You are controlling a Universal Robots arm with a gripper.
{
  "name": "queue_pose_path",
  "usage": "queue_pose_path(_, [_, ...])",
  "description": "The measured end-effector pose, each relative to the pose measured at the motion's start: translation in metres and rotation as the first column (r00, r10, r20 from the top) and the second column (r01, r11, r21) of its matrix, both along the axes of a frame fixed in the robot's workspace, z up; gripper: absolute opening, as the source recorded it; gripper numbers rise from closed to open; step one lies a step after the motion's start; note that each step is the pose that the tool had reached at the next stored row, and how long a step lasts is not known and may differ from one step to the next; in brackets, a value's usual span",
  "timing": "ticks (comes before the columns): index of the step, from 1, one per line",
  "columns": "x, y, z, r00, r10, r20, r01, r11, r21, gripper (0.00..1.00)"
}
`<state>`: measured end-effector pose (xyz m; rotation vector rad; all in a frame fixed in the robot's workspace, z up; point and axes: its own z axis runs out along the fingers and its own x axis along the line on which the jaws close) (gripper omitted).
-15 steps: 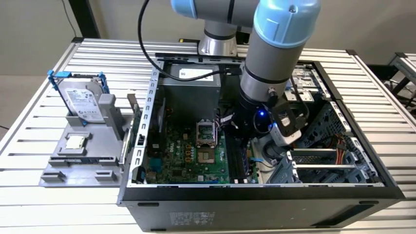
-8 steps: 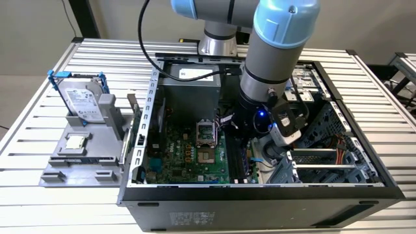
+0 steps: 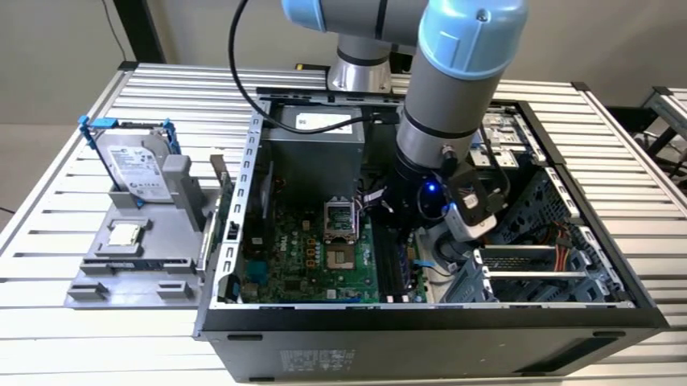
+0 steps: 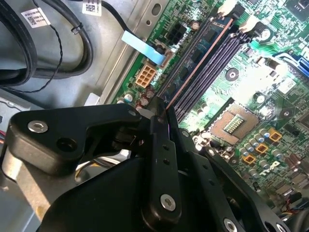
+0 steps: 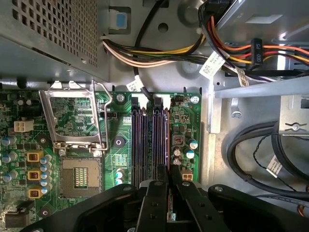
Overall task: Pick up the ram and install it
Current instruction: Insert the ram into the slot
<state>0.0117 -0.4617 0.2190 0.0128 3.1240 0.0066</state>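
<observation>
The ram (image 4: 199, 63) is a thin dark stick seen edge-on, with a copper-coloured top line. It stands along the outermost of the motherboard's long black slots (image 5: 145, 140), on the side away from the CPU socket. In the first wrist view the ram (image 5: 167, 140) runs from the white slot latches back to my fingers. My gripper (image 5: 168, 170) has its two black fingers (image 4: 159, 126) pressed close on the stick's near end. In the exterior view the arm's wrist (image 3: 429, 197) reaches down into the open computer case over the slots.
The open CPU socket (image 5: 79, 176) lies beside the slots. A bundle of coloured power cables (image 5: 159, 53) and black cables (image 4: 58, 48) run close by. The power supply (image 3: 311, 133) fills the case's far left corner. Outside the case, a grey fixture holds a hard drive (image 3: 134, 165) and a small chip (image 3: 125, 234).
</observation>
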Motion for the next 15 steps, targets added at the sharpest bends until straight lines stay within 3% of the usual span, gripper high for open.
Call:
queue_pose_path(8, [-0.0001,0.0008,-0.0007,0.9998,-0.02,0.0001,0.02,0.9998,-0.0091,0.0])
queue_pose_path(15, [0.0001,0.0009,-0.0093,0.9998,-0.02,-0.0002,0.02,0.9997,-0.0119,0.0])
